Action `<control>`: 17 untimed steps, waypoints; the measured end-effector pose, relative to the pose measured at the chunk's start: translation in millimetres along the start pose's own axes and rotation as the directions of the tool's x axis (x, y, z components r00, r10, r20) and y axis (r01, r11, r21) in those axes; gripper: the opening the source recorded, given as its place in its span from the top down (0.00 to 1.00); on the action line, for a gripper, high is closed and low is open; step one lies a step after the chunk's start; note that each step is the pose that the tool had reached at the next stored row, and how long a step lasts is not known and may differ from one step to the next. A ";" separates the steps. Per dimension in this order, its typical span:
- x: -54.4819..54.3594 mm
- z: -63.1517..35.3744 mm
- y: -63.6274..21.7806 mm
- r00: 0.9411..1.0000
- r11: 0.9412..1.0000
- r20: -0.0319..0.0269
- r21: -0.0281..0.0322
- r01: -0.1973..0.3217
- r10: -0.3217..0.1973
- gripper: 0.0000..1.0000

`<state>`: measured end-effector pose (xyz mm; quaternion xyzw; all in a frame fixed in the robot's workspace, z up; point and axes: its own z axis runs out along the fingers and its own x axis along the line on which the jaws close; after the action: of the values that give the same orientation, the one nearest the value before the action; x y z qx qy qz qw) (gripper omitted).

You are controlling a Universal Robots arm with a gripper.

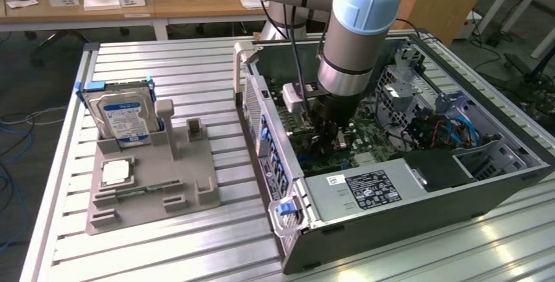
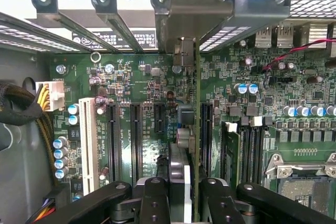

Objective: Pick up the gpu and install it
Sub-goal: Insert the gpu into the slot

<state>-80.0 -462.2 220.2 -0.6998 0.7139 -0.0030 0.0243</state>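
In the wrist view the gpu runs edge-on as a thin dark card straight out from between my fingers, its grey metal end bracket up against the case's rear slot openings. My gripper is shut on it. The card stands over the green motherboard, in line with the long black slots; I cannot tell whether its edge is seated. In the exterior view my gripper is deep inside the open computer case, pointing down at the board.
Black expansion slots and a white slot lie beside the card, memory slots and the processor socket on its other side. A labelled power supply is close by. On the exterior view's left, a grey fixture holds a hard drive.
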 end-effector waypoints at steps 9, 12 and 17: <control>0.1 0.6 0.0 1.000 1.000 0.000 -0.006 0.000 0.000 0.72; 0.1 1.6 0.0 1.000 1.000 0.000 -0.006 0.000 0.000 0.72; 0.2 3.5 0.1 1.000 1.000 0.000 -0.006 0.000 0.000 0.72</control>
<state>-80.0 -462.2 216.7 -0.6998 0.7140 -0.0008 0.0221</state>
